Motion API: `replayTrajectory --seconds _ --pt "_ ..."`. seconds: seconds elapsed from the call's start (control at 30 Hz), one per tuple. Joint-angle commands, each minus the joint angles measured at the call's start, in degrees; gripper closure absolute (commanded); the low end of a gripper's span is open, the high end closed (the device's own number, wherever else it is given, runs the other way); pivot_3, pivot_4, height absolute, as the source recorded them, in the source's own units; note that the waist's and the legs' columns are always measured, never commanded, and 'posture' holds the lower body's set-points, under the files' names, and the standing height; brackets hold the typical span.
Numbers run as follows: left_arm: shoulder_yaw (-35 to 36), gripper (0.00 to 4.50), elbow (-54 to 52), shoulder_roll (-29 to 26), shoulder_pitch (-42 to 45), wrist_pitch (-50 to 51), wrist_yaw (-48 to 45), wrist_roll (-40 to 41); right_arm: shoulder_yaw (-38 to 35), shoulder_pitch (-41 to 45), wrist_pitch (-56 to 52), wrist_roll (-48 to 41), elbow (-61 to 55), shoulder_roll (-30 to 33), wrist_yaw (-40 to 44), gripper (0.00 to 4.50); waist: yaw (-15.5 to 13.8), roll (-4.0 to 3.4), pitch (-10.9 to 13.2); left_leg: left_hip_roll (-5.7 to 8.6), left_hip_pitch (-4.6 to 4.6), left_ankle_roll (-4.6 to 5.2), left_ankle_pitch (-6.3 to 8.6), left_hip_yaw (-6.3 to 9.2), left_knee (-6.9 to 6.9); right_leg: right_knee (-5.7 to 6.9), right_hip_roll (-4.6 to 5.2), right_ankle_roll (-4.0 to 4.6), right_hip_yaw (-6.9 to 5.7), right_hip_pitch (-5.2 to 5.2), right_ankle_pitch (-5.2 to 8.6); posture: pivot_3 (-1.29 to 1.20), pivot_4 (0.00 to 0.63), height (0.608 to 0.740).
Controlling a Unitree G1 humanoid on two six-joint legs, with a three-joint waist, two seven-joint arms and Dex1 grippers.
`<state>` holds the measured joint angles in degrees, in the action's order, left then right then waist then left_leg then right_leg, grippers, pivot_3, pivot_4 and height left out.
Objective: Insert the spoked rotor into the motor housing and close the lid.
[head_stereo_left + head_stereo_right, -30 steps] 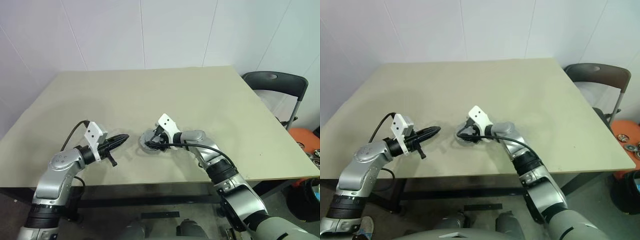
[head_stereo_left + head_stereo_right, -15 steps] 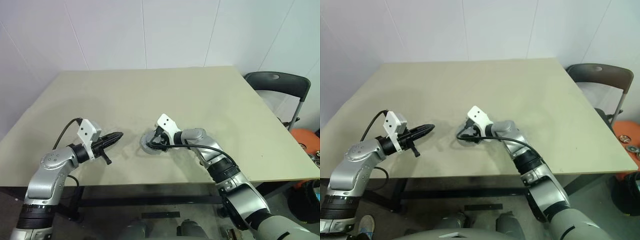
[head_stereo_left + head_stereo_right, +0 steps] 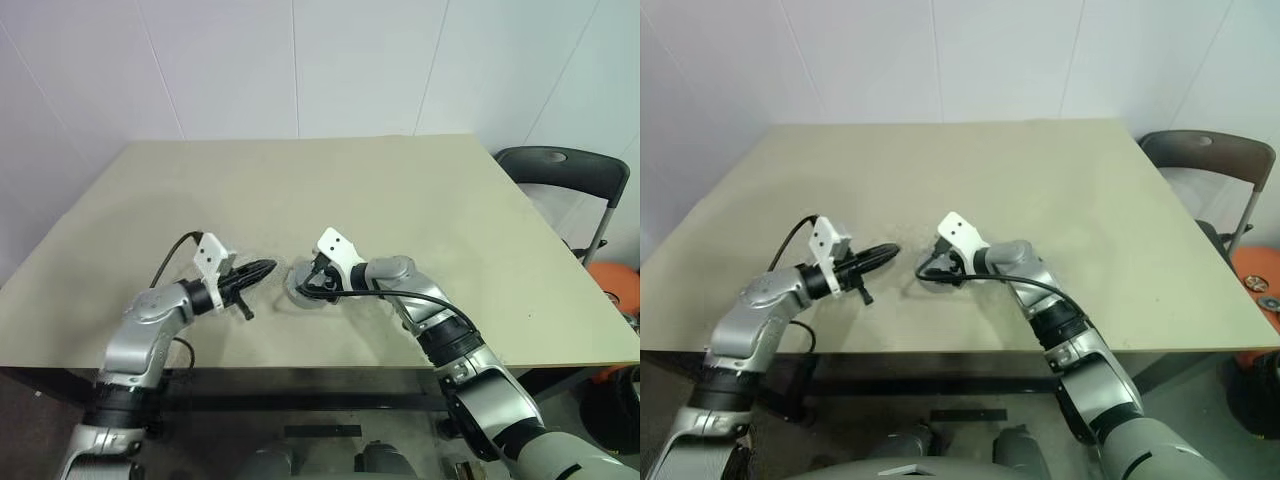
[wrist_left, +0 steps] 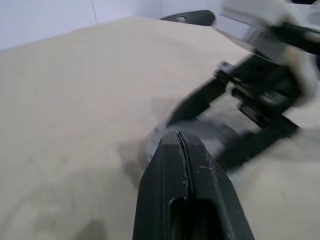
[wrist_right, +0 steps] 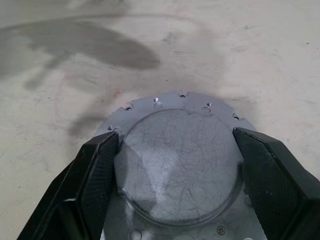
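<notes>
The lid point(image 5: 176, 165) lies grey face up on the table point(image 3: 300, 190), a round disc with a scalloped, holed flange around it. My right gripper point(image 5: 175, 140) reaches down over it, and its two black fingers point(image 5: 102, 165) press against opposite sides of the raised round part. In the eye views the right gripper point(image 3: 310, 284) covers most of the lid point(image 3: 293, 291). My left gripper point(image 3: 268, 267) is shut with nothing in it, and its tip point(image 4: 178, 137) points at the lid from a short way to the left. The spoked rotor and the motor housing are hidden.
A dark folding chair point(image 3: 556, 166) stands past the table's right edge, with an orange object point(image 3: 612, 276) on the floor beside it. The beige tabletop stretches wide behind and beside both arms. A white wall rises at the back.
My left arm has swung in to the right, bringing its shut gripper close to the lid. The right gripper has kept its place on the lid. The head camera has shifted a little.
</notes>
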<state>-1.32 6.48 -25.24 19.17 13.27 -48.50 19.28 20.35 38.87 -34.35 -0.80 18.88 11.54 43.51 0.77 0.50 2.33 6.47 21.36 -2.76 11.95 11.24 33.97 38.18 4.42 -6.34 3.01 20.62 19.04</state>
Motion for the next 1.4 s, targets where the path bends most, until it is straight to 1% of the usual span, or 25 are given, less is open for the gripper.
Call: replayTrajectory --seconds 0.03,0.17,0.27,0.4,0.77,0.83,0.9,1.2,1.4 --pt "-1.32 4.5 7.43 1.64 4.76 -5.26 -1.18 -2.71 2.21 -1.28 -2.27 1.34 2.14 0.15 0.4 1.17 0.07 0.01 -0.01 0.0 0.01 0.0 0.0 0.01 -0.01 -0.01 0.0 0.0 0.0 0.01 0.0 0.0 0.0 0.74" --pt "-2.36 4.5 16.72 4.23 8.99 -8.89 -3.06 -4.26 2.0 -1.19 -2.39 1.3 1.83 0.11 0.28 1.17 0.15 0.03 -0.02 0.01 0.03 0.0 0.0 0.0 -0.02 -0.03 0.01 -0.01 0.0 0.03 -0.01 0.0 0.0 0.74" --pt "-3.88 4.5 21.89 5.11 10.31 -10.07 -6.16 -5.41 1.73 -1.16 -2.41 1.29 1.78 0.21 0.1 1.17 0.19 0.03 -0.02 0.01 0.03 0.01 0.0 0.0 -0.01 -0.02 0.01 -0.02 0.0 0.03 -0.01 0.0 0.0 0.74" --pt "-4.64 4.5 25.52 5.66 11.48 -11.36 -8.67 -6.3 1.43 -1.27 -2.46 1.31 1.68 0.34 -0.19 1.17 0.19 0.07 -0.04 0.01 0.03 0.01 0.0 0.02 -0.01 -0.02 0.0 -0.02 -0.01 0.03 -0.01 0.0 0.0 0.74" --pt "-5.73 4.5 32.67 6.99 13.55 -16.09 -9.86 -9.72 1.12 -1.92 -3.44 0.82 -0.32 0.59 -0.21 1.17 -0.04 0.09 -0.12 0.03 0.01 0.01 0.0 0.06 0.07 0.0 0.01 -0.03 -0.05 -0.04 -0.01 0.0 0.0 0.74" --pt "-5.82 4.5 33.48 7.2 13.94 -16.56 -10.02 -10.23 1.16 -1.9 -3.31 0.52 -0.82 0.8 0.49 0.44 -0.06 0.09 -0.13 0.05 0.01 0.01 0.0 0.07 0.07 -0.01 0.01 -0.03 -0.05 -0.05 -0.01 0.0 0.0 0.74" --pt "-5.79 4.5 34.03 7.37 14.25 -16.9 -10.2 -10.53 0.91 -1.82 -3.54 0.13 -1.35 0.9 0.93 0.02 -0.03 0.09 -0.14 0.05 0.01 0.01 0.0 0.06 0.07 -0.01 0.01 -0.04 -0.05 -0.05 -0.01 0.0 0.0 0.74" --pt "-5.66 4.5 34.63 7.13 14.73 -17.36 -11.34 -11.24 -1.67 -0.68 -3.34 -1.34 -0.63 1.17 1.81 0.02 -0.08 0.09 -0.14 0.06 0.01 0.01 0.0 0.1 0.11 -0.01 0.01 -0.04 -0.08 -0.08 -0.01 0.0 0.0 0.74" --pt "-6.01 4.5 34.24 6.61 14.62 -16.87 -12.51 -11.68 -7.3 1.91 -4.83 -5.88 -0.03 2.78 4.49 0.02 -0.04 0.09 -0.13 0.06 0.03 0.01 0.0 0.1 0.11 -0.01 0.01 -0.05 -0.08 -0.07 -0.01 0.0 0.0 0.74"
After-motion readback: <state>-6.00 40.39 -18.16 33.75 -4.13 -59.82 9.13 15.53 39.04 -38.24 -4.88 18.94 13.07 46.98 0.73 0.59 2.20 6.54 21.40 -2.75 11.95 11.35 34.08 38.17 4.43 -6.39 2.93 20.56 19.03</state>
